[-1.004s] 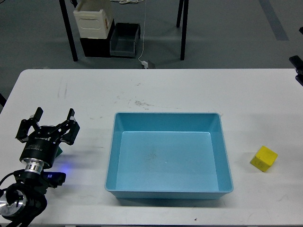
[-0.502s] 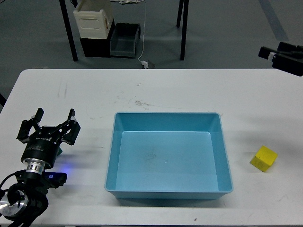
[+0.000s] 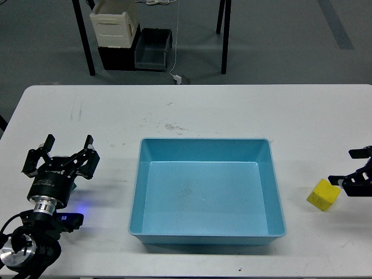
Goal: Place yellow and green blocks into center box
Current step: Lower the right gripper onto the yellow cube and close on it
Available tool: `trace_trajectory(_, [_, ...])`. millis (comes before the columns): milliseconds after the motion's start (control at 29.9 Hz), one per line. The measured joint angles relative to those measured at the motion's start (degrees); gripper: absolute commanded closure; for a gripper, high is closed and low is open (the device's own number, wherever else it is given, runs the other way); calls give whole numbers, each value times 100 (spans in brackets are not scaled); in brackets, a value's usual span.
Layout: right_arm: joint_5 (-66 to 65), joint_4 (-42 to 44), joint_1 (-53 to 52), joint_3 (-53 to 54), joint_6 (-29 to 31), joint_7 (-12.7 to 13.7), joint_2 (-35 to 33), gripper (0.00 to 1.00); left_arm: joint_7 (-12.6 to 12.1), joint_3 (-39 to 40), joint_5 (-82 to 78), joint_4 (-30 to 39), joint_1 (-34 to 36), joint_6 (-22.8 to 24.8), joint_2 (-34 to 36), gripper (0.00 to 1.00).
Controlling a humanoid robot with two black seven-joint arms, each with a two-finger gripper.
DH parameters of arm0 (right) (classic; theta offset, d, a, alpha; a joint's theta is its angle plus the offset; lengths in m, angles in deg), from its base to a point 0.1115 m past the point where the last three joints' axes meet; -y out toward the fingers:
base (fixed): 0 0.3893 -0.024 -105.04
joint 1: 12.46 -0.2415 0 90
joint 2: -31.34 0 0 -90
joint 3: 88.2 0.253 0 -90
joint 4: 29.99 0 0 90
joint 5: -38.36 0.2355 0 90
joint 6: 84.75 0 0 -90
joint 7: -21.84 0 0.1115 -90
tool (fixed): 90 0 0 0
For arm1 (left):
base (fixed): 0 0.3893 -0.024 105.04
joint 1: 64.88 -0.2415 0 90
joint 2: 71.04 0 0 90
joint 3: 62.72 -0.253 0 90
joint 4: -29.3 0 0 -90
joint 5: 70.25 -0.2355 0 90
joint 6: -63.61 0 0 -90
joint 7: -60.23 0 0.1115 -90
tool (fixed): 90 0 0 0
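Right claw [image 3: 351,167], fingers spread open, sits just beside the yellow block [image 3: 323,195], not touching.

Head view under bright, even, diffuse overhead light: the white worktop [image 3: 232,110] reads almost uniformly pale without glare, and shadows are soft and short, a thin one along the near edge of the blue box [image 3: 206,235] and another beside the yellow block [image 3: 324,195]. A small blue glow falls on the worktop at the near left beside the left arm. Focus is sharp across the worktop, with the floor beyond dimmer and greyer.
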Motion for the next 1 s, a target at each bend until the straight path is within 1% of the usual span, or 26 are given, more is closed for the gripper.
trace_trajectory(201, [-46,40,26,-242,451,1,29,1,0,0,0,-13,-6,0,-33,0])
trace_trajectory(301, [-49,162,26,-256,577,2,107,1,0,0,0,-20,-6,0,-38,0])
trace_trajectory(603, [-158,770,17,-275,648,1,793,1,0,0,0,-62,-6,0,-78,0])
trace_trajectory(837, [-213,1124,-30,-425,1016,1,1327,1,0,0,0,-97,-2,-1,-87,0])
trace_trajectory(1004, [-223,1339,-38,-434,1095,2,1541,1,0,0,0,-130,-8,-1,-91,0])
